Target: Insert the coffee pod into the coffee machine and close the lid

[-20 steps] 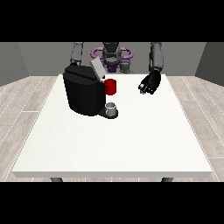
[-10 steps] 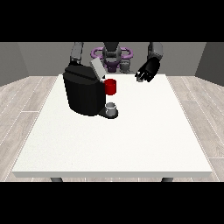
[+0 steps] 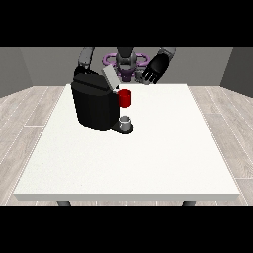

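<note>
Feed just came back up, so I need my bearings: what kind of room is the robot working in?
Probably a bare test room rather than a kitchen: a white table holding only a black coffee machine, on a wood-plank floor with plain grey walls.

Hand at the view's left hidden behind coffee machine (image 3: pixel 94 104), pod at the other hand's fingers

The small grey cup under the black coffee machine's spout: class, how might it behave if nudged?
The small grey cup looks short and squat, so it would probably slide rather than tip. It looks light beside the bulky black coffee machine. Its round shape suggests it could roll if knocked over.
</note>
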`<move>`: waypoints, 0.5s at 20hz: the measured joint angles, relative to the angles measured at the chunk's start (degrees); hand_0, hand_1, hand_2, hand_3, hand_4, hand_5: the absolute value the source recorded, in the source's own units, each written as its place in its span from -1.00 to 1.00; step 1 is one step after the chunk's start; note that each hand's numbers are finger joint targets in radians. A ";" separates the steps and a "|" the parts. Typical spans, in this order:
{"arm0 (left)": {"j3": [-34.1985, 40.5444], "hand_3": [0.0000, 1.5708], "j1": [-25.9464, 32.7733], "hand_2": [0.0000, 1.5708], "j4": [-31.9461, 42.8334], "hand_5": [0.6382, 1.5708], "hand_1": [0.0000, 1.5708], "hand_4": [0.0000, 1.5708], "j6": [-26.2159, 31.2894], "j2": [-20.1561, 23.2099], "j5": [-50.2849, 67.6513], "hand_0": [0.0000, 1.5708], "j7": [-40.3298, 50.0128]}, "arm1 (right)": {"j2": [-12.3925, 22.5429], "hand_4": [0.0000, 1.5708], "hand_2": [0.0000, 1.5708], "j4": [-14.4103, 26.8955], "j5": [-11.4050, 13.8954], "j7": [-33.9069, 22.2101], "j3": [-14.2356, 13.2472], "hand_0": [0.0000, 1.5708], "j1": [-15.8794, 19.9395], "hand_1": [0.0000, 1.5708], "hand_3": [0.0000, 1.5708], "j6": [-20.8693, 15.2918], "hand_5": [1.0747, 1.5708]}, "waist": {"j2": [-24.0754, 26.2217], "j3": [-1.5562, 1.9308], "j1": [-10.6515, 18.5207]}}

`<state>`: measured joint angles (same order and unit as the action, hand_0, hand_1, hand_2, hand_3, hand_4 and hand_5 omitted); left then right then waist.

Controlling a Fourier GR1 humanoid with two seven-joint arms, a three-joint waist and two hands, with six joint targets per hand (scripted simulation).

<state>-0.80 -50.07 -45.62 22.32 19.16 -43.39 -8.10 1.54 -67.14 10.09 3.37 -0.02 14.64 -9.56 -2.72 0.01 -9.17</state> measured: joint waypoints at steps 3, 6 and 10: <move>2.04 0.64 -2.87 0.61 0.10 1.00 0.55 -0.35 1.22 -0.02 1.42 0.55 1.23 | 0.68 -1.00 -1.00 -0.83 -0.47 -0.70 -0.87 -1.00 1.27 -1.00 -1.00 0.09 1.00 | -0.71 -0.01 -0.84; 4.34 0.60 -7.12 0.58 0.76 1.00 0.52 -0.38 3.02 0.89 2.69 0.52 3.83 | 1.05 -1.00 -1.00 -1.67 -0.76 -1.37 -1.27 -1.00 2.72 -1.00 -1.00 0.25 1.00 | -1.65 -0.01 -2.26; 5.94 0.61 -11.19 0.60 1.29 1.00 0.49 -0.39 3.63 1.18 3.31 0.49 6.26 | 1.64 -0.66 -1.00 -2.28 -0.66 -1.27 -1.65 -1.00 4.17 -1.00 -1.00 0.18 1.00 | -3.51 0.00 -3.61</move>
<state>5.14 -61.26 -44.33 25.95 20.34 -40.08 -1.84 3.18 -69.42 9.43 2.10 -1.66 18.81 -9.38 -6.22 0.02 -12.78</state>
